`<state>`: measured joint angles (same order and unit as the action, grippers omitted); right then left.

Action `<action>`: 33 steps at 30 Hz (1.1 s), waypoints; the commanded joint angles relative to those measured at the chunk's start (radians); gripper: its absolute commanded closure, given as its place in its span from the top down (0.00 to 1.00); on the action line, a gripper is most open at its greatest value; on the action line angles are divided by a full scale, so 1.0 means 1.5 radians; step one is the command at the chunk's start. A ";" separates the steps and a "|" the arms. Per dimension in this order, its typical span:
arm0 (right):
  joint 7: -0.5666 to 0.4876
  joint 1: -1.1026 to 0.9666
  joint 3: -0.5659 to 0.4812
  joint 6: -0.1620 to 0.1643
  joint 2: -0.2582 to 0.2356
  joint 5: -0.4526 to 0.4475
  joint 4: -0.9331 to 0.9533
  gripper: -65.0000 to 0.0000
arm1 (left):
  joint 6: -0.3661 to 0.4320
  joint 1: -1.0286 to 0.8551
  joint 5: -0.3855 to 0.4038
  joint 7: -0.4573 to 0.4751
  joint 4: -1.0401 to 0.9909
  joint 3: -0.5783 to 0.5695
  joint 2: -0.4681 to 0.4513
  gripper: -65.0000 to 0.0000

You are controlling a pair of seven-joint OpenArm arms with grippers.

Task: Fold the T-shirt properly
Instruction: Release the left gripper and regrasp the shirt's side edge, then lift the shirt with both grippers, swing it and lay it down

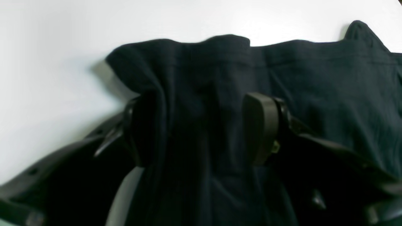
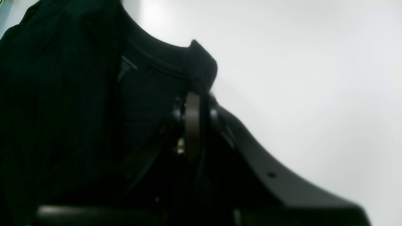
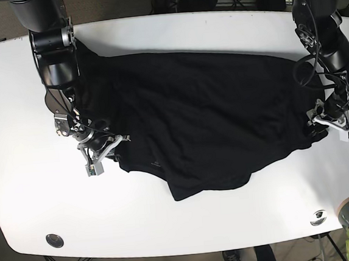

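Right tool [image 3: 106,150]: at the left of the base view, low on the tabletop beside the shirt's left edge. Its wrist view shows the jaws pressed together on a fold of black cloth by the ribbed neckband, so it is clenched on the T-shirt.
Right arm [image 3: 54,52]: comes down from the upper left corner of the base view and lies partly over the shirt's upper left part.
T-shirt [image 3: 203,112]: black, spread wide across the middle of the white tabletop [image 3: 188,221], rumpled rather than flat. One flap hangs toward the lower centre of the frame, near the front edge of the cloth. The left side is bunched under the right arm.
Neckband [image 2: 163,67]: in the right wrist view it curves across the upper middle, with a small label just left of it.
Left tool [image 3: 325,119]: at the right of the base view, touching the shirt's right edge. In its wrist view one finger [image 1: 259,125] stands clear in front of the cloth and the other is half buried in folds at the left; fabric sits between them, but the jaws are still open and closing, so it is not yet grasping the T-shirt.
Hem [image 1: 314,47]: runs along the upper part of the left wrist view, with white tabletop beyond it.
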<state>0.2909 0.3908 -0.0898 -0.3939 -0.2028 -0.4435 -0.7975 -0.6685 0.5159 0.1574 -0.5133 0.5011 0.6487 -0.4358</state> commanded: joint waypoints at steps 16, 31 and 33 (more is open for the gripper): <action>0.061 0.008 0.050 0.016 -0.024 0.019 -0.095 0.04 | -0.020 0.008 -0.003 -0.091 0.208 0.050 0.001 0.00; 0.171 0.123 0.058 0.016 -0.107 0.014 -0.181 0.04 | -0.020 0.036 -0.004 -0.298 0.565 0.066 0.080 0.00; 0.179 0.149 0.059 0.016 -0.121 0.014 -0.182 0.04 | -0.020 0.049 -0.003 -0.319 0.592 0.066 0.080 0.00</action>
<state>0.5648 0.5301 -0.0101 -0.3676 -0.3332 -0.4068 -1.0439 -0.6975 0.5377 0.1318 -0.9955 1.3235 0.7486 -0.2939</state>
